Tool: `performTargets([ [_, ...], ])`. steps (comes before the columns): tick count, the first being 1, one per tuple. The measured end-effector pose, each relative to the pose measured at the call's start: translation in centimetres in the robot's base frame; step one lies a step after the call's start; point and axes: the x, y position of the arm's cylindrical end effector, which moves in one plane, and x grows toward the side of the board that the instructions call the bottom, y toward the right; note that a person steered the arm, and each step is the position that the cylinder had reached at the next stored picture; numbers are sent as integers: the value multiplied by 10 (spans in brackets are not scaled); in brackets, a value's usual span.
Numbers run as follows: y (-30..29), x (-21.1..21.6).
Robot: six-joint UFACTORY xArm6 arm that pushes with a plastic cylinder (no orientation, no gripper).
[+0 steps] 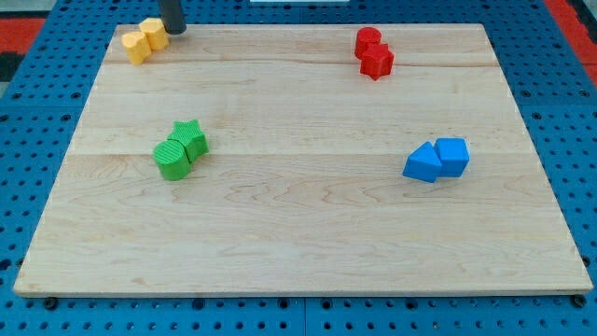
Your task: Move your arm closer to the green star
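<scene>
The green star [191, 137] lies on the wooden board's left half, touching a green round block [172, 158] at its lower left. My tip [173, 30] is at the view's top left, at the board's top edge, right beside two yellow blocks [145, 39]. The tip is well above the green star in the view, with bare board between them.
Two red blocks [373, 53] sit together at the view's top right of centre. A blue triangular block [424, 163] and a blue cube [453, 155] touch each other at the right. The wooden board [298, 233] rests on a blue perforated table [28, 140].
</scene>
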Motion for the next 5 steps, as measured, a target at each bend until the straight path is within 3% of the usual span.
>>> performTargets([
  [1, 60, 43],
  [3, 145, 209],
  [4, 123, 290],
  [5, 80, 294],
])
